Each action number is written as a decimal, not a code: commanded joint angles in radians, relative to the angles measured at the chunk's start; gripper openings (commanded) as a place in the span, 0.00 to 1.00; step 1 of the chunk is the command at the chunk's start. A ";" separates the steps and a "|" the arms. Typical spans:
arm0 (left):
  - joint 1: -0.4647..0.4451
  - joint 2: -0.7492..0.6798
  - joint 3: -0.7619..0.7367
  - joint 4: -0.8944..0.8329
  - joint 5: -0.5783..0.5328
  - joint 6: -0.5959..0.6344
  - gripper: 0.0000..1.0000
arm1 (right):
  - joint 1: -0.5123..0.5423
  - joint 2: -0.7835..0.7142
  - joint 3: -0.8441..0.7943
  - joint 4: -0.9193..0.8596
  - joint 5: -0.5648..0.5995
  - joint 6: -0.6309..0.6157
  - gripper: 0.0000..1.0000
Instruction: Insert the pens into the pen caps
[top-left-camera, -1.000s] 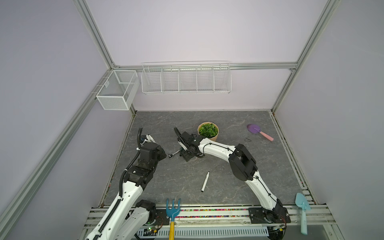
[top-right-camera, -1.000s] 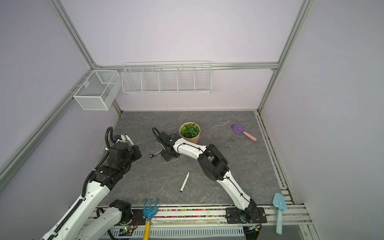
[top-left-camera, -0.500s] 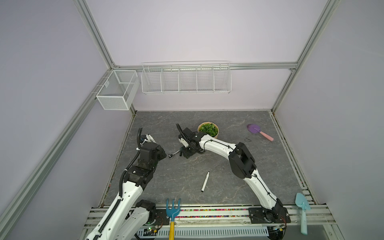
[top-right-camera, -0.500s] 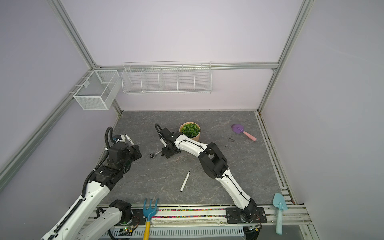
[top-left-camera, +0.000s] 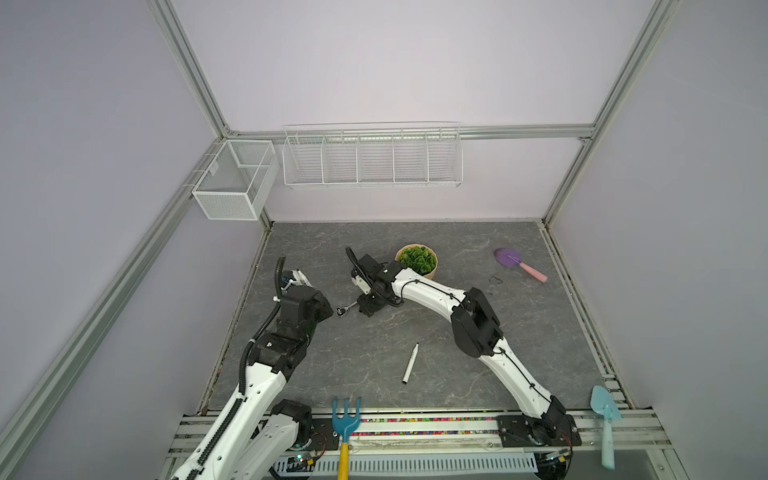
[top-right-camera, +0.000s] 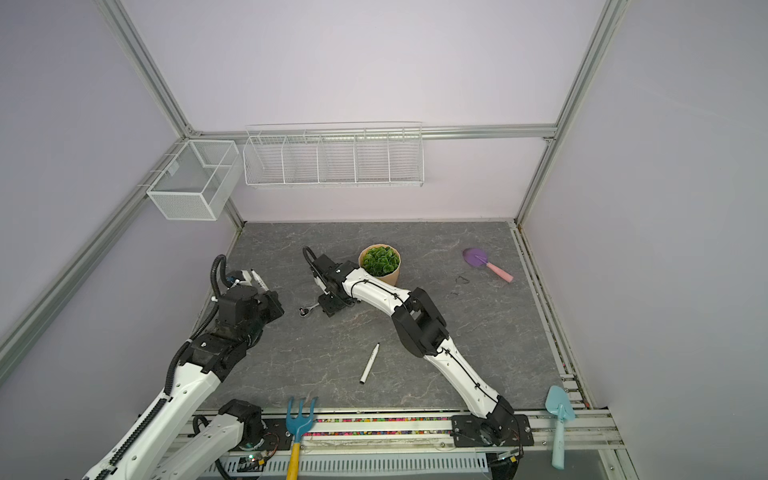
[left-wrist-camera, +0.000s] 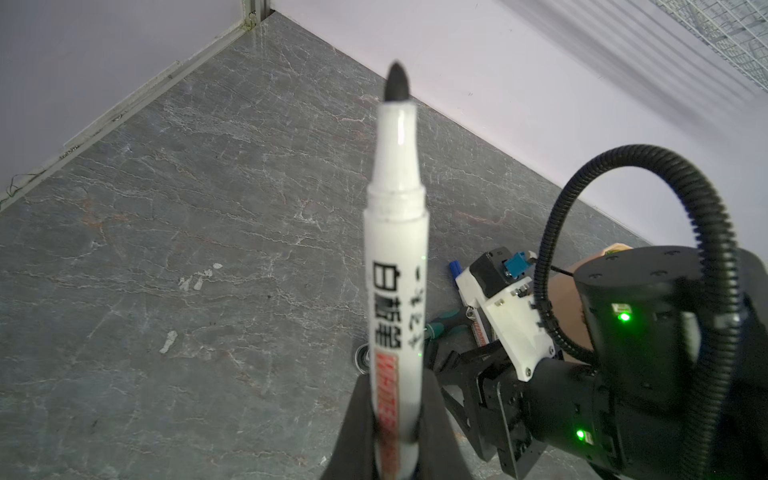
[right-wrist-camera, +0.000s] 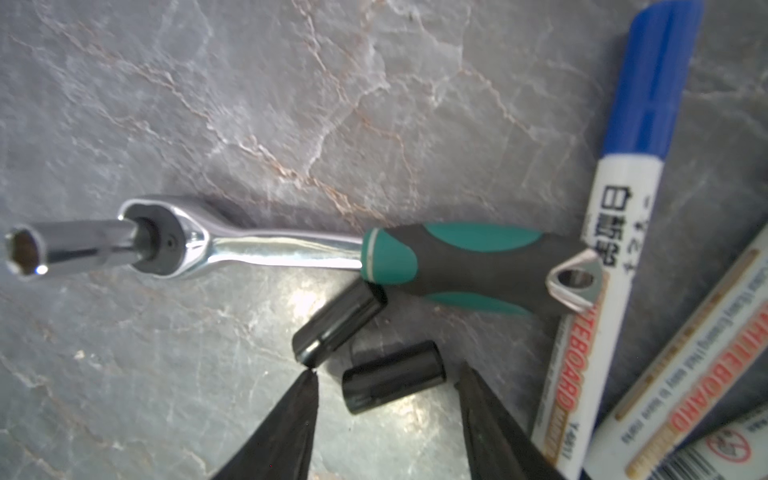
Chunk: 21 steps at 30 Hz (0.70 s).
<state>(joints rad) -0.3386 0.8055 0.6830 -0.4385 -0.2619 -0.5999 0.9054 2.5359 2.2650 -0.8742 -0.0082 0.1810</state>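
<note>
Left gripper (left-wrist-camera: 395, 424) clamped a pen (left-wrist-camera: 397, 249), tip toward 11 o'clock in both top views. Right gripper (right-wrist-camera: 386, 370), at its 4 o'clock, stood open astride a black cap (right-wrist-camera: 394, 376) lying nearly jaw-to-jaw on the table (right-wrist-camera: 166, 104).

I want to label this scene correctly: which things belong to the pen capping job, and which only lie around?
For the job: held pen in the left pincer; loose pen; black cap; second black cap inside the open right pincer; blue-capped pen; labelled pen beside it.
Lying about: ratchet wrench; potted plant; purple trowel; blue rake; light blue trowel; wire baskets.
</note>
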 joint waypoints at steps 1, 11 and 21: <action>0.006 -0.009 -0.004 0.007 -0.006 -0.007 0.00 | 0.009 0.060 0.004 -0.069 0.057 0.017 0.56; 0.007 -0.002 -0.005 0.011 0.003 -0.012 0.00 | 0.008 -0.040 -0.157 -0.045 0.149 0.004 0.55; 0.006 0.003 -0.007 0.013 0.011 -0.014 0.00 | -0.005 -0.146 -0.255 0.066 0.064 0.010 0.55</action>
<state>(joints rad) -0.3386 0.8097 0.6823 -0.4366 -0.2596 -0.6010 0.9092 2.4191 2.0514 -0.8150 0.1162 0.1841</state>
